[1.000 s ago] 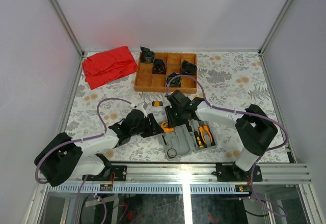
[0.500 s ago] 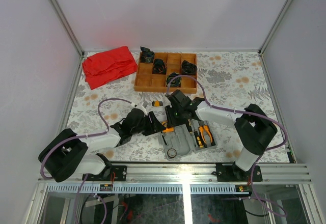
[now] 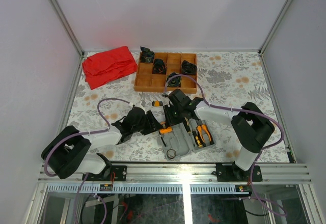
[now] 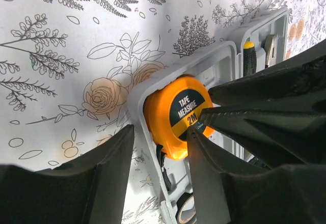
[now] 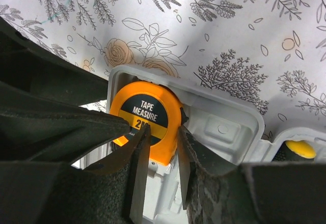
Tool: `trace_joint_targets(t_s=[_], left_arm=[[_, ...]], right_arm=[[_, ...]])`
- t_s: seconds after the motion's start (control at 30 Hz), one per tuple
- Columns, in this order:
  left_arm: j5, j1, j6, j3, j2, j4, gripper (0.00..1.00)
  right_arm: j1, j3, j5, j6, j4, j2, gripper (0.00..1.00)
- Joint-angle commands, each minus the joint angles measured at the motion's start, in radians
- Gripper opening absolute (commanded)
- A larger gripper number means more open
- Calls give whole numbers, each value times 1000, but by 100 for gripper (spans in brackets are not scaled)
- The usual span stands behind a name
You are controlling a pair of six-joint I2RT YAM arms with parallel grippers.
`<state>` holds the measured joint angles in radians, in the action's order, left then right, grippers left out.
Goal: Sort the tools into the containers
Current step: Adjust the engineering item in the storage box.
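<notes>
The grey tool case (image 3: 179, 141) lies open near the table's front. A round orange tape measure (image 3: 166, 130) sits in its left corner recess. The left wrist view shows the tape measure (image 4: 175, 113) close up, with my left gripper (image 4: 160, 155) open and astride the case's rim (image 4: 136, 102). My right gripper (image 5: 162, 165) hangs over the tape measure (image 5: 147, 114), jaws a narrow gap apart, one fingertip (image 5: 184, 147) at its right edge. Orange-handled pliers (image 3: 204, 132), a yellow-capped screwdriver (image 4: 248, 56) and a black ring (image 3: 171, 154) lie in the case. A small yellow-grey piece (image 3: 157, 103) rests on the cloth.
A brown wooden compartment tray (image 3: 147, 84) with black coiled bundles (image 3: 189, 68) stands at the back centre. A red cloth (image 3: 108, 65) lies at the back left. Both arms crowd together at the case's left end.
The right gripper's jaws have narrowed over the tape measure. The left gripper has edged closer to the case's corner, and the case has shifted slightly.
</notes>
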<state>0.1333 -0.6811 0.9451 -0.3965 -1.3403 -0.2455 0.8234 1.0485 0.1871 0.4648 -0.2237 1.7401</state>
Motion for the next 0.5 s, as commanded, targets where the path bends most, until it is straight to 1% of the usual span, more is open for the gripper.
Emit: trace_joint_targets(t_s=[0.0, 0.2, 0.3, 0.47], left_arm=[[-10, 5, -7, -20, -26, 12, 43], [9, 4, -14, -25, -41, 2, 38], [14, 5, -20, -20, -43, 7, 37], [-4, 4, -29, -8, -22, 31, 37]], right_arm=[[2, -15, 50, -73, 39, 33, 33], [3, -13, 68, -82, 38, 54, 32], [3, -12, 52, -69, 29, 48, 33], [3, 0, -18, -48, 8, -32, 45]])
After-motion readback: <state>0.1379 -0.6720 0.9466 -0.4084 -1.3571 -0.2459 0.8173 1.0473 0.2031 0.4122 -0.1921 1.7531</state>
